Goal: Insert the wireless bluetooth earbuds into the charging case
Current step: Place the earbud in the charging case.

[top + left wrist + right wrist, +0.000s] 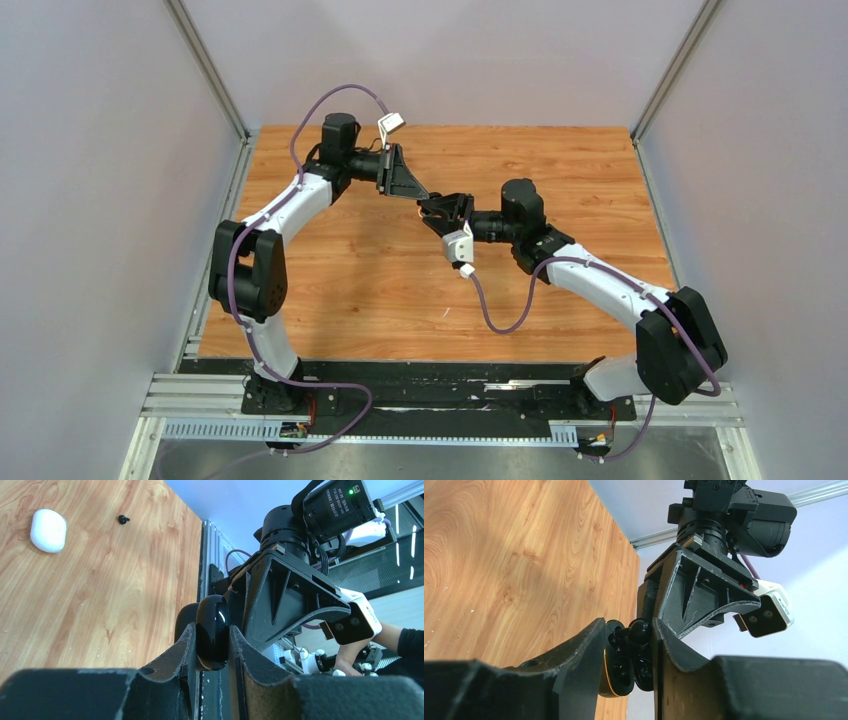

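top external view: over the middle of the wooden table the two arms meet tip to tip. the left gripper comes in from the far left and the right gripper from the right, just beside each other and above the boards. their dark bodies hide whatever sits between them.

left wrist view, from its left side: a white charging case lies closed on the table, and near it, apart, one black earbud lies alone. further right the left gripper is clamped on a glossy black charging case, its fingers pressing both sides. the right gripper's body fills the view behind, blocking the table there. past it a person's hand shows, off the table.

right wrist view: the black charging case stands open, gold-rimmed, between the right gripper's fingers, with dark rounded shapes inside that i cannot identify. whether those fingers press it or only flank it i cannot tell.
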